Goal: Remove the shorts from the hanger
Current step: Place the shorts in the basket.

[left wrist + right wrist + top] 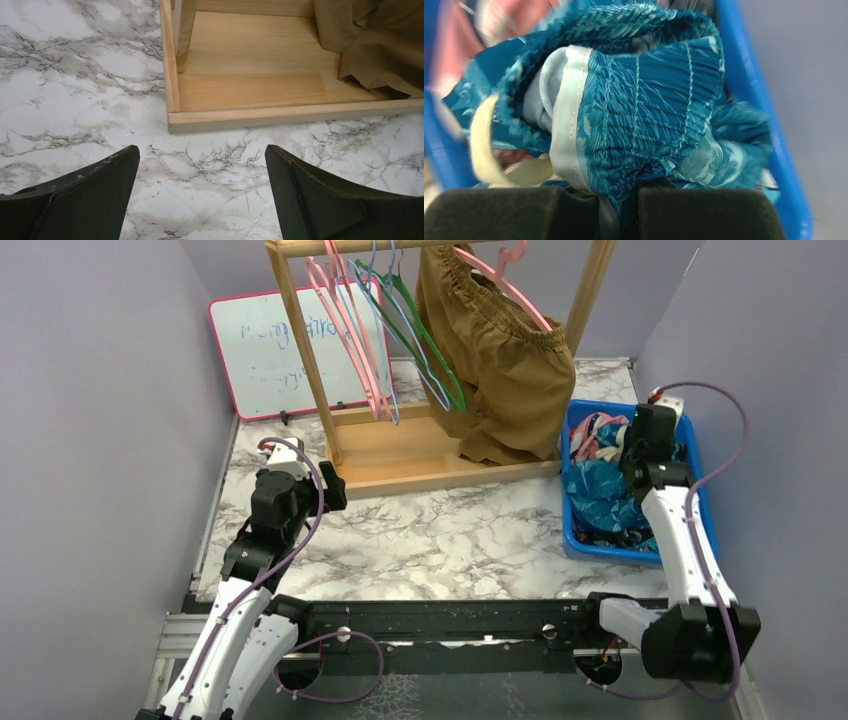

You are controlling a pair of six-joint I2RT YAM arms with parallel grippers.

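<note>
**Top external.** Wooden rack (400, 455) stands at the back of the marble table (450, 530). One pair, the orange-brown shorts (510, 370), hangs by its waistband from a pink hanger (500, 280) on the rail, with the leg hems down on the rack base. The empty hangers (380, 330) hang to its left. Left gripper (335, 488) is raised, near the front left corner of the rack base. Right gripper (632, 455) is above the blue bin (585, 540), over a heap of fabric. Its fingers cannot be made out from here.

**Left wrist.** Left gripper (202, 165): the two fingers (100, 185) stand wide apart with only bare marble between them. They hold nothing and touch nothing. The rack base corner lies just ahead, apart from the fingers. The hem of the orange-brown shorts (380, 50) rests on the base at upper right.

**Right wrist.** Right gripper (619, 210): fingers drawn nearly together, pinching a fold of the teal-blue shorts (649, 110) at the gathered elastic waistband. A cream drawstring (484, 150) loops out to the left. The bin wall (769, 125) is close behind, with pink fabric (464, 30) blurred at upper left.
</note>
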